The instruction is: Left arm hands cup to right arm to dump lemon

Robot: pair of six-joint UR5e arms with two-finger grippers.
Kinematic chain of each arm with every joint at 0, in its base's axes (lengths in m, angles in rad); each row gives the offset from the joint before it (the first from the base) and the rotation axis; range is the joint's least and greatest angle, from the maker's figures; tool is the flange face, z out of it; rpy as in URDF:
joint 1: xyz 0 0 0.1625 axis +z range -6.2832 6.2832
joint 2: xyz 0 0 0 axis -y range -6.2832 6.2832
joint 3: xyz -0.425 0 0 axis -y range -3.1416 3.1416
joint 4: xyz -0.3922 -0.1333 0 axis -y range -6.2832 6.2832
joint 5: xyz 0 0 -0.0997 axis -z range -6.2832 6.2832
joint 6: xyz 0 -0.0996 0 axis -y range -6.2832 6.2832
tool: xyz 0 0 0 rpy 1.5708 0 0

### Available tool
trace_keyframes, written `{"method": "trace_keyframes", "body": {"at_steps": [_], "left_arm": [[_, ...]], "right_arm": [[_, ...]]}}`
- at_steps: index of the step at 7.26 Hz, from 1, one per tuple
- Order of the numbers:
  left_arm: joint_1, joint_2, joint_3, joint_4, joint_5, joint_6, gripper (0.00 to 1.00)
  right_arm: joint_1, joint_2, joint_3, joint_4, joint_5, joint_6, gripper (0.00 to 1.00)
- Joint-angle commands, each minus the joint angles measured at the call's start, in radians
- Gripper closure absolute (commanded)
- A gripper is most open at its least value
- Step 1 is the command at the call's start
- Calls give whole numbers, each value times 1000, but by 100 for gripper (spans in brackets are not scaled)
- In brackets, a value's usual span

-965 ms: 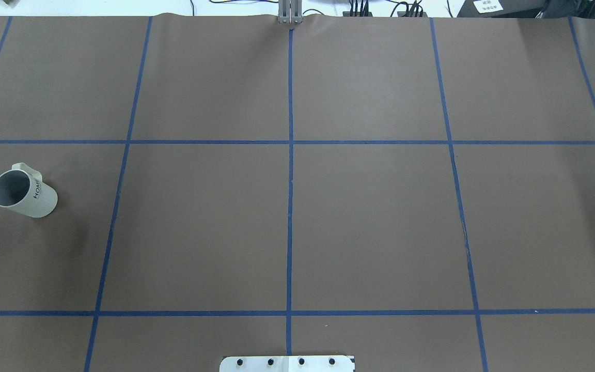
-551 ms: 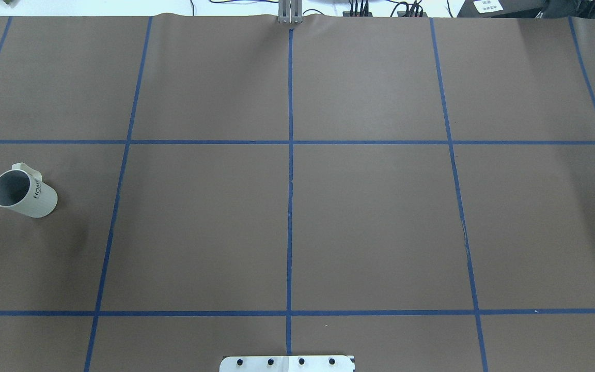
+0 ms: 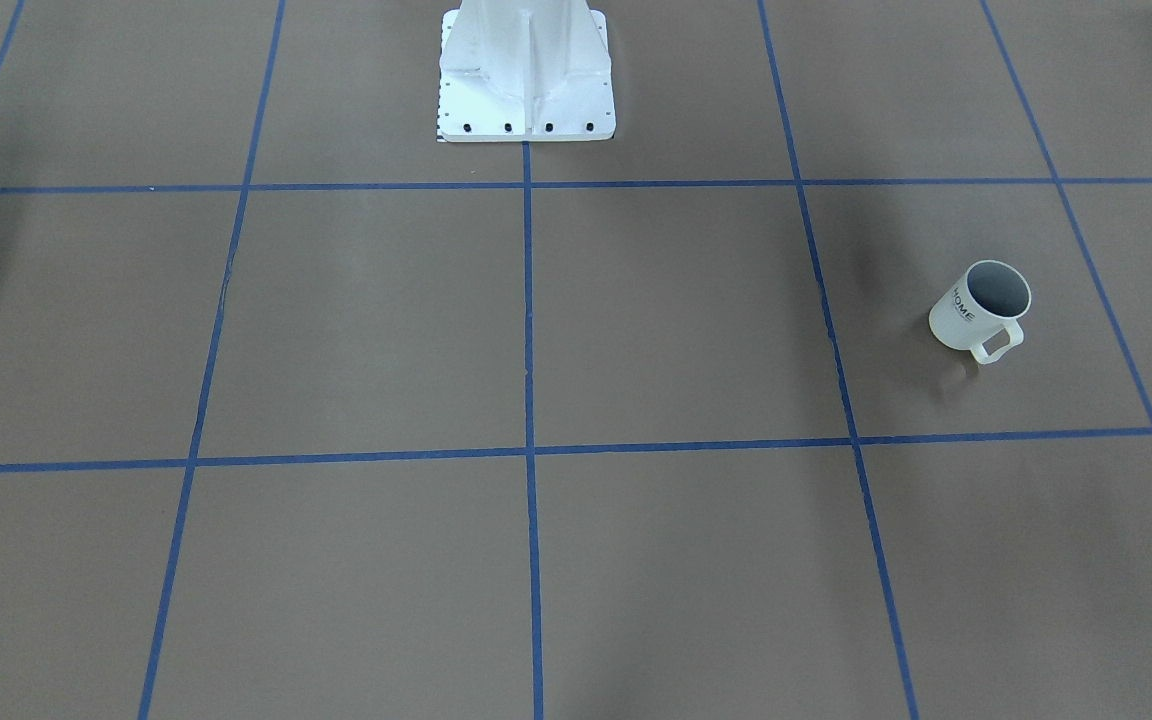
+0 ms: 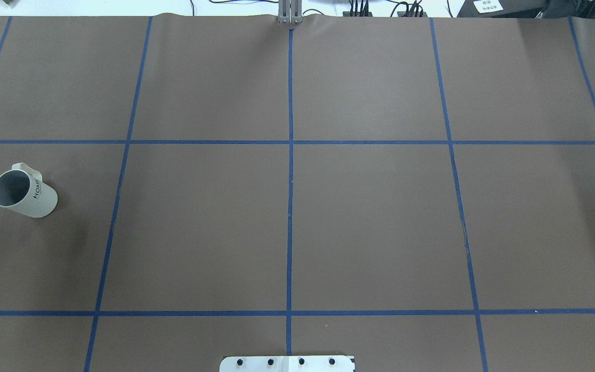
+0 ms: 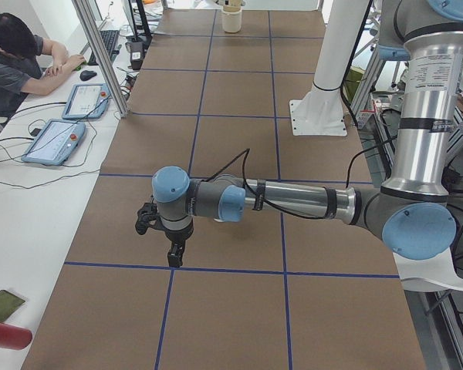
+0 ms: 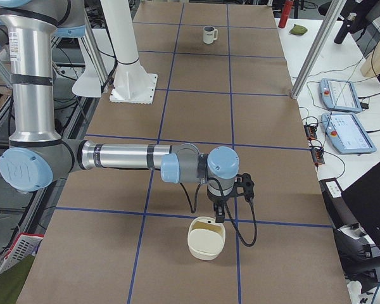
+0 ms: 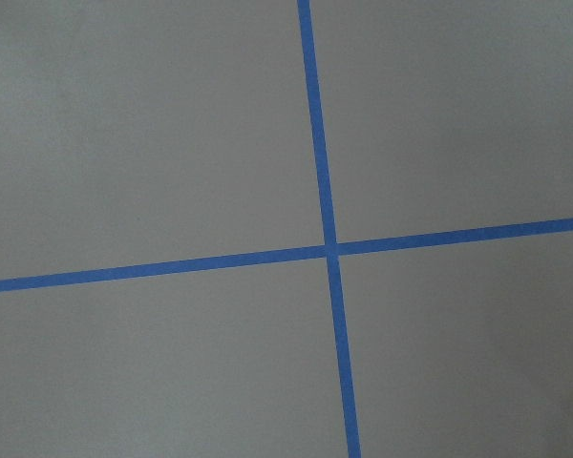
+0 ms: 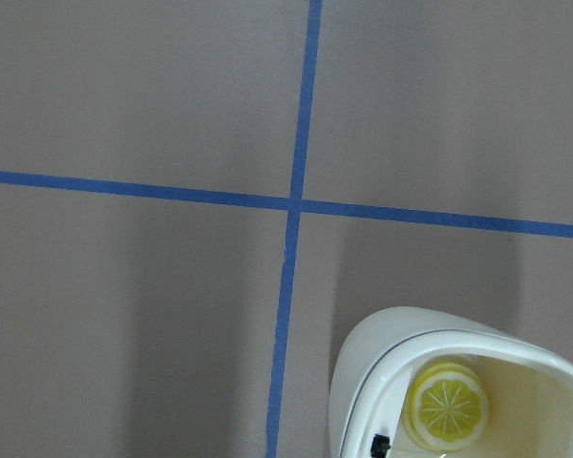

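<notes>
bright, even light from above fills the brown paper worktop (image 4: 370, 217). soft, faint shadows lie by the small cream-white cup (image 3: 961, 318). pictures look sharp.

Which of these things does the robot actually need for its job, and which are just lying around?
For the job: cup, lemon, cream bowl holding the lemon, left arm, right arm.
Just lying about: tablets, green cloth, red cylinder.
</notes>
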State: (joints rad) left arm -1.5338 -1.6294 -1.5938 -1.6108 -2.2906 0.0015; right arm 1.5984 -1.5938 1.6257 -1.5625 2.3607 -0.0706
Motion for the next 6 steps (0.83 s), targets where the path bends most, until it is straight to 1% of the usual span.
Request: {"method": "trace_keyframes", "body": {"at_steps": [1, 6], "left_arm": [[1, 0, 9, 0, 0, -3, 0], [1, -1, 17, 0, 0, -3, 0]], "right_arm": [[0, 0, -1, 1, 0, 0, 0], [0, 5, -1, 2, 0, 0, 0]]}}
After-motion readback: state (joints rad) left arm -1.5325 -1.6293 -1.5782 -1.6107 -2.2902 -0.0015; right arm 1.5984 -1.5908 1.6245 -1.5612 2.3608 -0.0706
